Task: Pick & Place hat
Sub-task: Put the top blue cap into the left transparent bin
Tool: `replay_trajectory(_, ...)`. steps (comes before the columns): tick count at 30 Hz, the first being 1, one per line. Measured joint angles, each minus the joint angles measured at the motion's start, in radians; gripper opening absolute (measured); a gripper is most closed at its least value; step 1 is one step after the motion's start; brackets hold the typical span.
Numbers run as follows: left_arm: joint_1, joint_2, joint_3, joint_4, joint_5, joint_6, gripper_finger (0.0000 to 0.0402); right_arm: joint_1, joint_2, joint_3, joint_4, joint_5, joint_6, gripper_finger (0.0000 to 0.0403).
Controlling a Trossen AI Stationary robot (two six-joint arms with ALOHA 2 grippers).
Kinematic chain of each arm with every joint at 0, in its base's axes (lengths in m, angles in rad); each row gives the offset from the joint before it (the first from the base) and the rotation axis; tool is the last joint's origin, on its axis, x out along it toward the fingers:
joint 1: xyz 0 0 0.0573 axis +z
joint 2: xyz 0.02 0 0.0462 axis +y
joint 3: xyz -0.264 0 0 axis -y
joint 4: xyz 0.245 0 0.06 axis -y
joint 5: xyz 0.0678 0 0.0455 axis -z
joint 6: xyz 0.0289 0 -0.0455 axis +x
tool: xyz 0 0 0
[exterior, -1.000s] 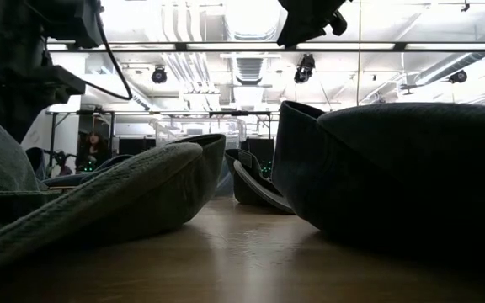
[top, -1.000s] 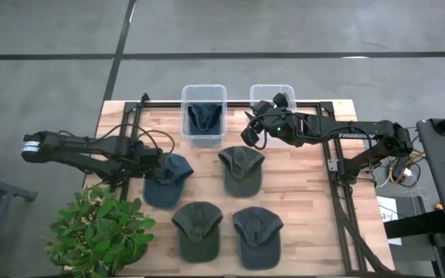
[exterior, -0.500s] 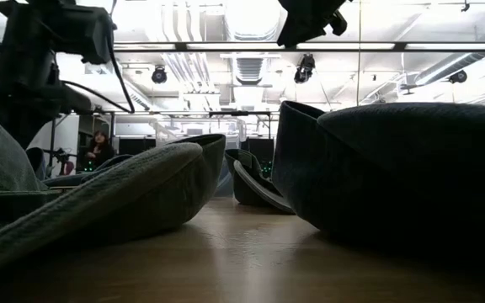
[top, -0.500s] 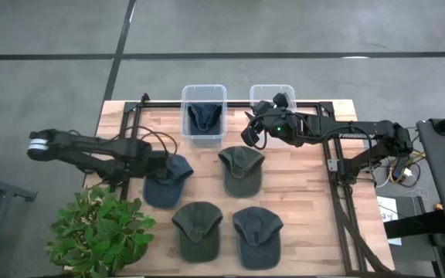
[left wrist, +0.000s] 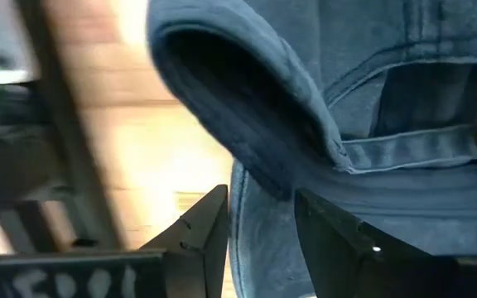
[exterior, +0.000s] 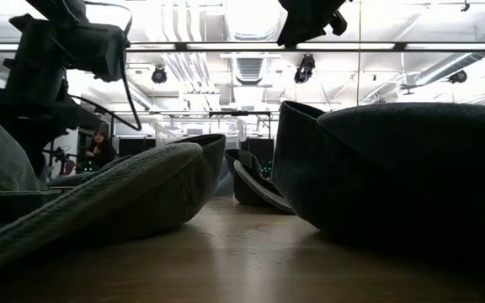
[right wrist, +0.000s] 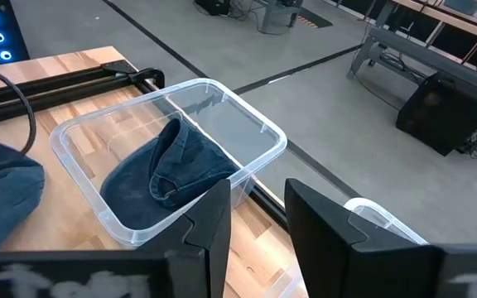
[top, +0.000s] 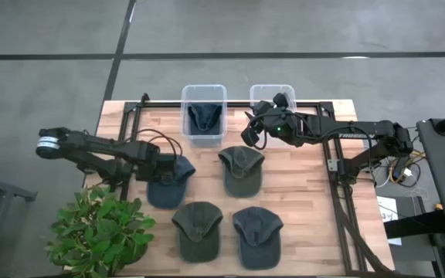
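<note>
A blue hat (top: 173,185) lies at the table's left, with my left gripper (top: 163,165) at its left side, part open around its rim (left wrist: 261,194). Two green hats (top: 240,171) (top: 197,229) and a dark grey hat (top: 257,235) lie flat on the wood. Another blue hat (top: 204,116) lies crumpled in the left clear bin (top: 185,116); it also shows in the right wrist view (right wrist: 172,170). My right gripper (top: 250,133) hangs part open and empty above the table, between the two bins (right wrist: 257,186). My left gripper has the blue hat's rim (left wrist: 259,228), beside the back strap (left wrist: 404,147), between its two fingers. The fingers come low from the table's left side. The rim near the fingers stands raised and shows the dark inside (left wrist: 222,91). The rest of the hat lies on the table.
A second clear bin (top: 273,94) stands at the far right, next to the first. A potted plant (top: 99,232) stands at the near left corner. Black frame rails (top: 334,166) run along the table's sides. In the low view, hats (exterior: 99,202) (exterior: 411,168) fill the foreground.
My left gripper has gone down onto the blue hat's left side. The hat has slid a little to the right with it.
</note>
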Motion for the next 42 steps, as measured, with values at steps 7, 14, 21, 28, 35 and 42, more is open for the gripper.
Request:
replay_trajectory(7,0.0,0.022,-0.005,0.113,0.017,-0.003,0.0131,0.0,0.0,0.0,0.0,0.0,-0.006,0.0119)
replay_trajectory(14,0.0,0.013,-0.009,0.114,0.015,-0.003,0.0131,0.0,0.0,0.0,0.0,0.0,-0.018,0.0112)
replay_trajectory(21,0.0,0.013,-0.009,0.119,0.011,-0.002,0.0131,0.0,0.0,0.0,0.0,0.0,-0.018,0.011)
replay_trajectory(28,0.0,0.012,-0.016,0.126,0.004,0.021,0.0131,0.0,0.0,0.0,0.0,-0.001,-0.016,0.0118)
replay_trajectory(35,0.0,0.011,-0.052,0.169,0.013,0.006,0.0097,0.0,0.0,0.0,0.0,-0.001,-0.016,0.0113)
replay_trajectory(42,0.0,0.01,-0.056,0.174,-0.013,0.0,0.0015,0.0,0.0,0.0,0.0,-0.001,-0.016,0.011)
